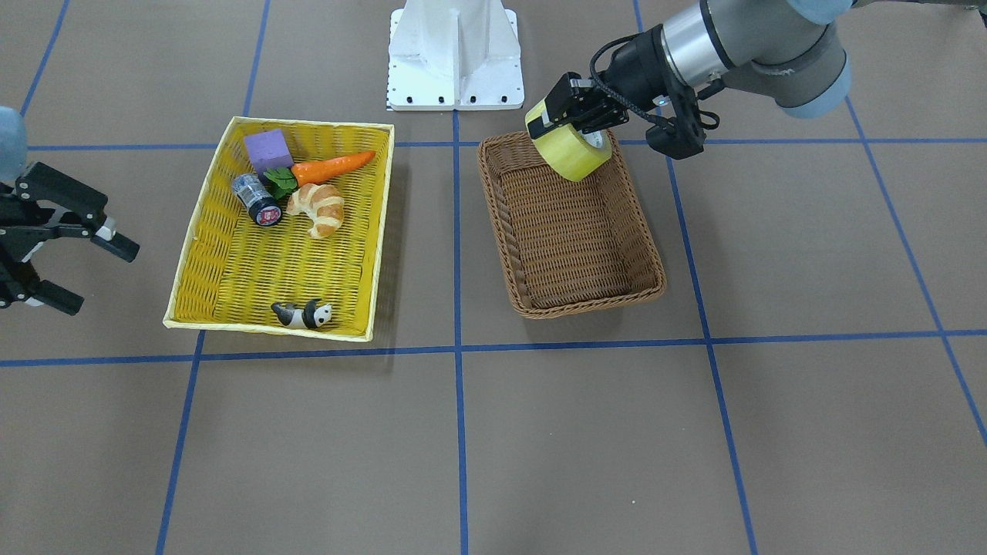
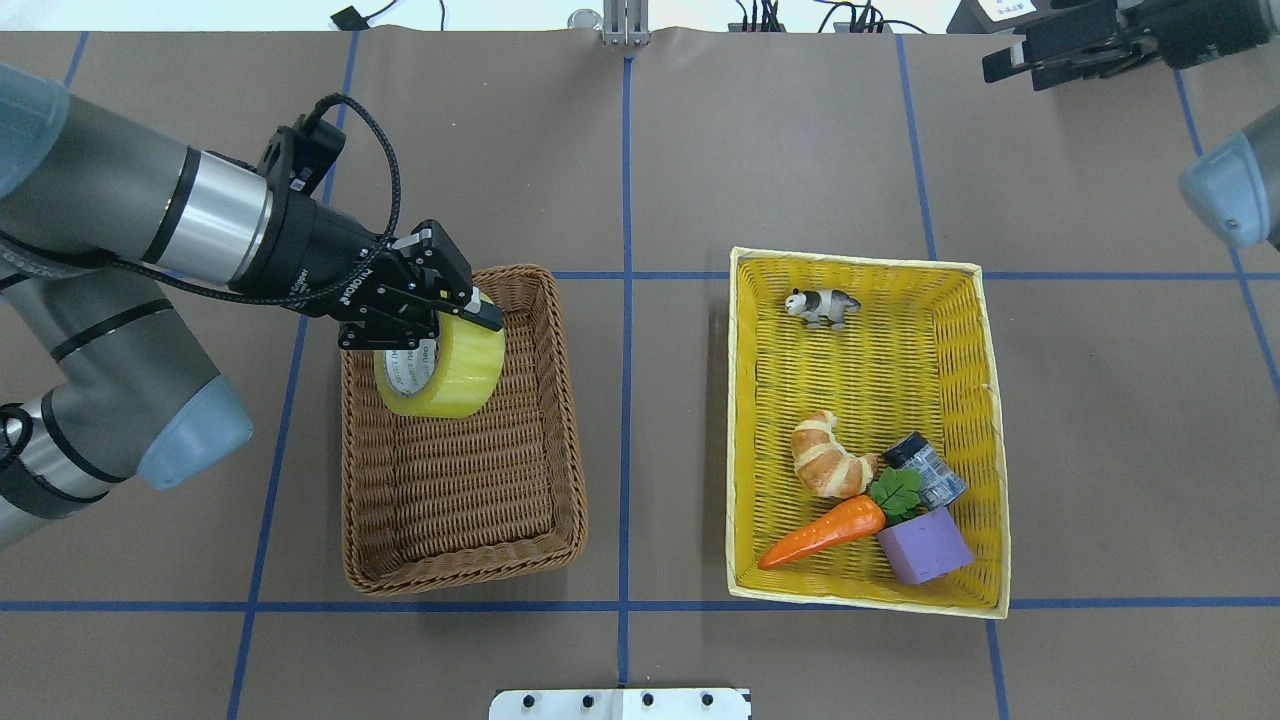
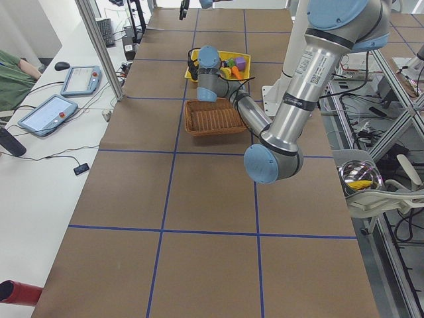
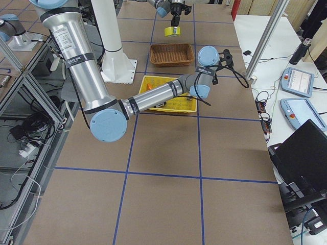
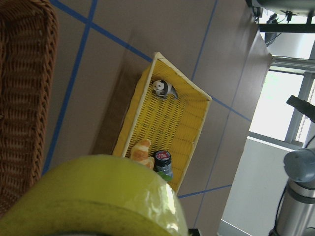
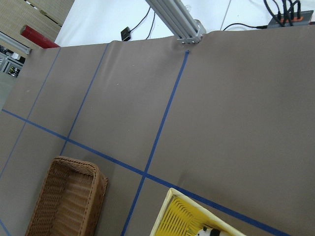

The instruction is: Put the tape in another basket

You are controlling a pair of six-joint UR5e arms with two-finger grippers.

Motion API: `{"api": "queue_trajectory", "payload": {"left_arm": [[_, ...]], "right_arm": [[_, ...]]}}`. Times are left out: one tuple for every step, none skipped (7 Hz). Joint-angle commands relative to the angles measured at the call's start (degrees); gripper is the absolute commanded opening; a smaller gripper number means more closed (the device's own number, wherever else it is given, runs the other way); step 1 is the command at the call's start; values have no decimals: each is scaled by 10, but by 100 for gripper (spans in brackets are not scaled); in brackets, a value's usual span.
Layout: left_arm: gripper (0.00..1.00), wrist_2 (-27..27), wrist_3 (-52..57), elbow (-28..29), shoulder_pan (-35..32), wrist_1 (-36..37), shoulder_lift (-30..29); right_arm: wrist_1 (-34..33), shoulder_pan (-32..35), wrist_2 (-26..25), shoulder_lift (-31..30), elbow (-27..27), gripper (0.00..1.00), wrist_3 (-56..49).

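Note:
The tape (image 2: 447, 372), a wide yellowish roll with a white printed core, hangs tilted in my left gripper (image 2: 437, 322). The gripper is shut on the roll's upper wall, one finger inside the core. The roll is held above the far end of the empty brown wicker basket (image 2: 460, 500), clear of its floor. The front-facing view shows the same: tape (image 1: 574, 153), left gripper (image 1: 569, 123), basket (image 1: 574, 254). The left wrist view shows the tape (image 5: 98, 196) close up at the bottom. My right gripper (image 1: 86, 271) is open and empty, off to the side of the yellow tray.
A bright yellow woven tray (image 2: 955, 400) holds a carrot (image 2: 820, 532), a croissant (image 2: 828, 458), a purple cube (image 2: 925, 545), a small grey cylinder (image 2: 925, 470) and a panda figure (image 2: 822, 305). The white robot base plate (image 1: 455, 58) stands behind the baskets.

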Motion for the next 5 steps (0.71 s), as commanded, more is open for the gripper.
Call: {"api": "queue_trajectory", "payload": {"left_arm": [[0,5,78,0,15,85,0],[0,5,117,-1,15,119,0],[0,5,158,0,15,157,-1],[0,6,211,-1,15,211,-5],[0,13,255,-1,16,248,-6]], "right_arm": [[-89,28,-79,-12,2,100,-139],[-171,53,-80,-14,4,100,-274],[-244,73,-80,-19,5,100,-375],[-302,83,-80,-20,10,100,-427],[-350,92,-80,-26,12,100,-473]]}}
